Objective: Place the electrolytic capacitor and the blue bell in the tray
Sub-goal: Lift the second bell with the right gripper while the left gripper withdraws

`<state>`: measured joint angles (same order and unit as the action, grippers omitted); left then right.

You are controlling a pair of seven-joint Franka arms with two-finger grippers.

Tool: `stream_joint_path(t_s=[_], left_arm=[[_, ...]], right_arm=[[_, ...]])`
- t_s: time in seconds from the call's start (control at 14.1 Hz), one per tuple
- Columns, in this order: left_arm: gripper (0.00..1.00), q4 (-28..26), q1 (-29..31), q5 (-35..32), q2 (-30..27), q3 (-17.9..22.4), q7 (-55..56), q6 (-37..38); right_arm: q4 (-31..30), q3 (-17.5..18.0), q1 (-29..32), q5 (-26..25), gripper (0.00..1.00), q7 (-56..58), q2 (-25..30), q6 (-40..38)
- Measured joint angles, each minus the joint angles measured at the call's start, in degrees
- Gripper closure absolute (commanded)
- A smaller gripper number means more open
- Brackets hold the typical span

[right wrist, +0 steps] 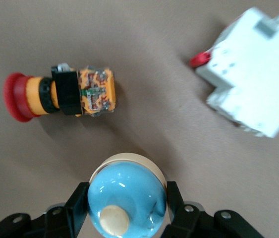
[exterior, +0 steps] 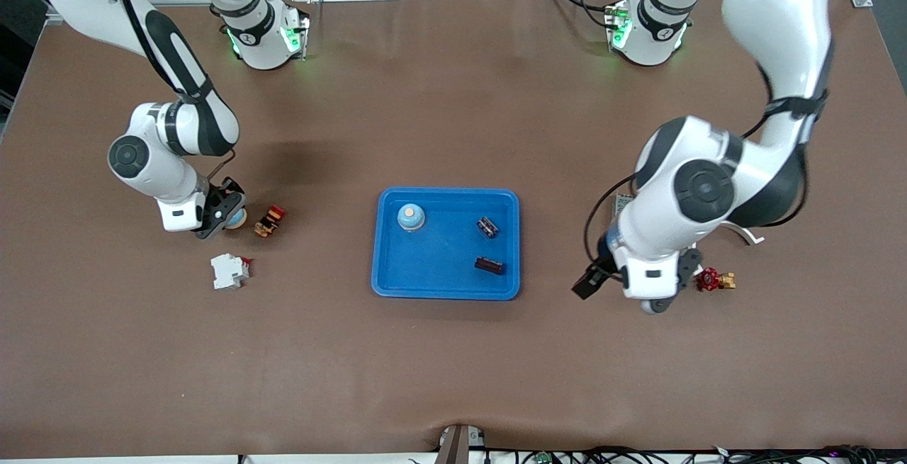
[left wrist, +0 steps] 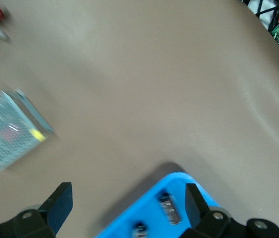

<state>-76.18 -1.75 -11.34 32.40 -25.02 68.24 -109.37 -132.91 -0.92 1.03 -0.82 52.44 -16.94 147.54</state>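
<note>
The bright-blue tray lies at the table's middle. In it stand a blue bell with a cream button and two dark electrolytic capacitors. A second blue bell sits toward the right arm's end of the table, and my right gripper is closing on its dome. My left gripper hangs open and holds nothing, beside the tray's end that faces the left arm. The left wrist view catches the tray's corner with both capacitors.
Beside the second bell lie a red-and-orange push button and a white breaker block. Under the left arm are a grey mesh box, a small red valve part and a white hook.
</note>
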Motion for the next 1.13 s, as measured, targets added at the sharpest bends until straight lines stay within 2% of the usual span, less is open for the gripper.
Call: stream_joint_path(t_s=[0.28, 0.64, 0.78, 0.99, 1.13], left_arm=[[0.00, -0.06, 5.40, 0.00, -7.29, 0.16, -16.56, 9.80], [0.00, -0.19, 13.40, 0.00, -15.13, 0.31, -32.77, 17.12], [0.00, -0.37, 14.69, 0.01, -17.47, 0.31, -36.53, 18.63], [0.00, -0.55, 14.64, 0.02, -20.21, 0.17, -40.42, 19.43], [0.00, -0.74, 14.64, 0.02, -21.14, 0.17, -42.18, 20.61]], right_arm=[[6.71, 0.35, -0.01, 1.11, 0.59, -3.74, 5.73, -15.21], [21.94, 1.25, -3.14, 4.19, 0.59, -15.37, 7.20, -34.57], [26.61, 1.42, -7.14, 4.29, 0.60, -25.01, 7.21, -38.78], [30.79, 1.74, -14.53, 4.72, 0.60, -41.53, 7.11, -40.04], [33.11, 1.82, -18.71, 8.10, 0.60, -50.92, 6.37, -39.95]])
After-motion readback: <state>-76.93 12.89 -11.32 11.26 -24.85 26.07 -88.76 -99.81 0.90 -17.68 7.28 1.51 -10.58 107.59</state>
